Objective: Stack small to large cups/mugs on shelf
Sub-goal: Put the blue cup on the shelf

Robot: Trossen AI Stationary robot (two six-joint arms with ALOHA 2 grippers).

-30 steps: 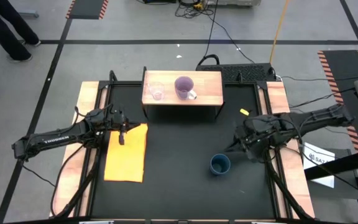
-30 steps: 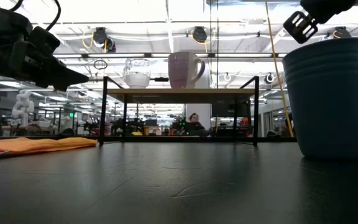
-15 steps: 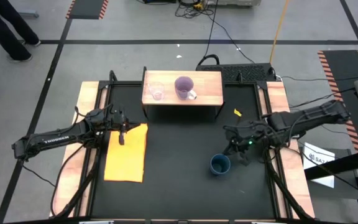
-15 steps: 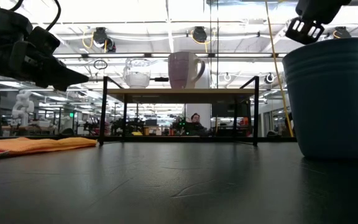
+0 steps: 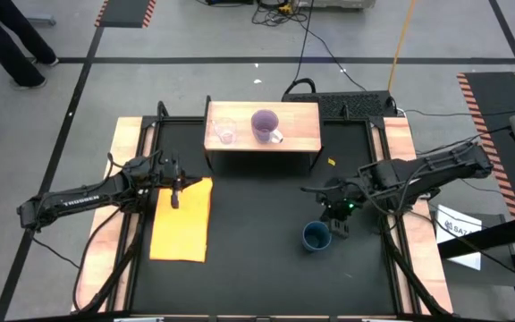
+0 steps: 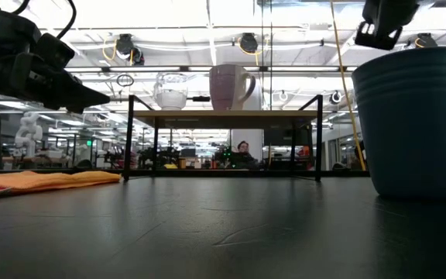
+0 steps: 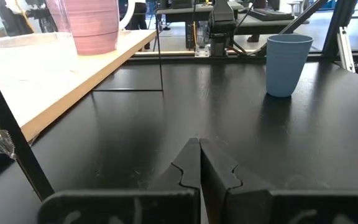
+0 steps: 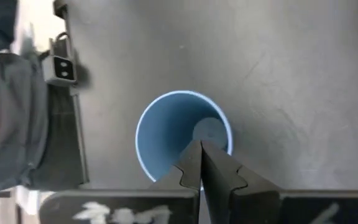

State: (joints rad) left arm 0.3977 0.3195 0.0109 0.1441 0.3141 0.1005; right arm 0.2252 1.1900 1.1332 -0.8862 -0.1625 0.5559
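Right tool [image 8: 200, 144] clenched, empty—above blue cup [image 8: 183, 134]; left tool [image 7: 199, 142] clenched.

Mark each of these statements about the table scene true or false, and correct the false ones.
1. The light purple mug stands on the light-wood shelf. True.
2. The dark teal-blue cup is on the shelf. False: it stands on the black tabletop.
3. The right hand is shut, just above the blue cup. True.
4. The tiny clear glass cup sits inside the purple mug. False: it stands beside it.
5. The left hand holds the yellow-orange mat. False: it is shut and empty, over the mat.
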